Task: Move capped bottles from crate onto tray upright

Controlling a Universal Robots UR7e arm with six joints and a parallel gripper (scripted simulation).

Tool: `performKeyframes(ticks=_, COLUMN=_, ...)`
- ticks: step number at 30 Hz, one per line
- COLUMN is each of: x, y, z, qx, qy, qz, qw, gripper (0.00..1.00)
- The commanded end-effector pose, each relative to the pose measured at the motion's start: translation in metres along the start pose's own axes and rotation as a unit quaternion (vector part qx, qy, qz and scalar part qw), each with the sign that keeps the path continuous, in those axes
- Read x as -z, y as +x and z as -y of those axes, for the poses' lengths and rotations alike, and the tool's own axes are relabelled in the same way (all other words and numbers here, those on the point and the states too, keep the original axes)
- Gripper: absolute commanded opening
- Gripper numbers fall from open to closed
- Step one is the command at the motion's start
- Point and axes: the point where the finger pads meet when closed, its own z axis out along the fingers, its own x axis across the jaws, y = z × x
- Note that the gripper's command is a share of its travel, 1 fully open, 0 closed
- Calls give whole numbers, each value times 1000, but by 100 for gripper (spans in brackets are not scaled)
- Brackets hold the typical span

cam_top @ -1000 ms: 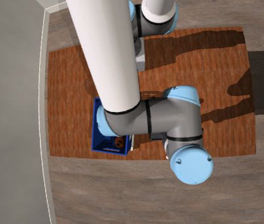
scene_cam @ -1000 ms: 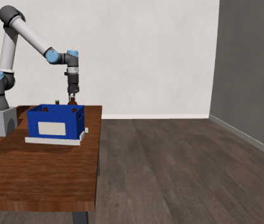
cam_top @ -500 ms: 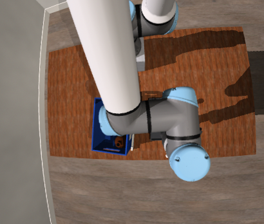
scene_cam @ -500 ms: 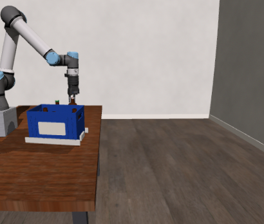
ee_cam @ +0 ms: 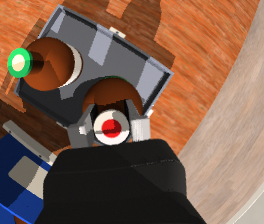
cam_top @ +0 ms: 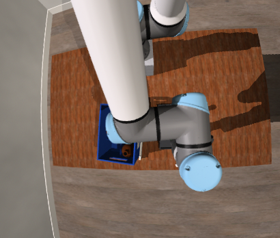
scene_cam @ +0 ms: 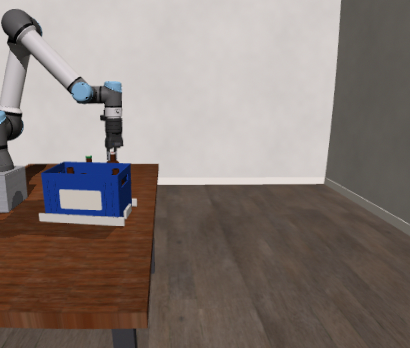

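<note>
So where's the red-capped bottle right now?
In the wrist view the red-capped bottle is held in the gripper over the tray, right of the green-capped bottle standing there, beyond the crate.

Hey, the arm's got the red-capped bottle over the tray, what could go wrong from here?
1. The gripper holds the red-capped bottle close beside the green-capped bottle already standing on the tray; a sideways drift while lowering could knock that one over.
2. The grip looks to be high, at the neck, so the bottle may wobble or tip when let go.
3. The loose tray lies near the table edge; a bump could shift it.
</note>
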Motion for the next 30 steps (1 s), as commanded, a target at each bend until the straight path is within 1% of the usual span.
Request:
performKeyframes(ticks=1, x=-1, y=0, z=0, qx=0, qy=0, qz=-1, qw=1000, gripper=0)
performKeyframes(ticks=30, x=-9, y=0, z=0, qx=0, qy=0, qz=-1, qw=1000, gripper=0)
